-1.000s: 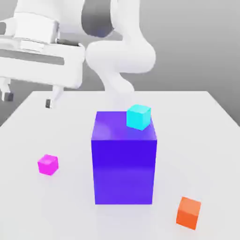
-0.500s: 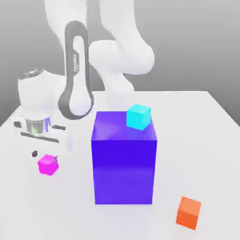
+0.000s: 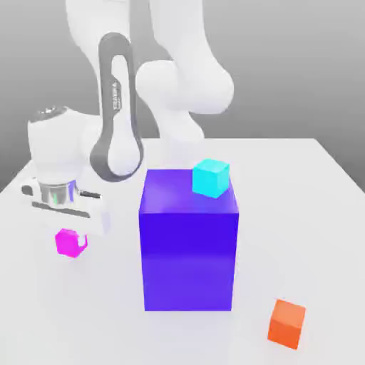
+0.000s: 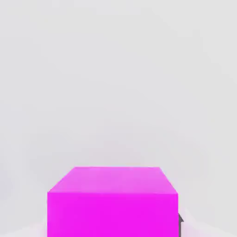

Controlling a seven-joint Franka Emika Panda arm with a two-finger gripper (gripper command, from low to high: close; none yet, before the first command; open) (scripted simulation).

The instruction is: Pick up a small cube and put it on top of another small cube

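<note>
Gripper (image 3: 70, 242), wide apart a moment ago, now clamps the small cube (image 3: 70, 242).

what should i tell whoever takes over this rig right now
Gripper: shut on the small magenta cube, low at the table on the exterior view's left.
Cyan cube: on top of the big blue-purple block, at a back corner.
Orange cube: on the table at the exterior view's right, near the front.
Done: magenta cube gripped.
Left: lift it, carry it over another small cube, set it on top, release.
</note>
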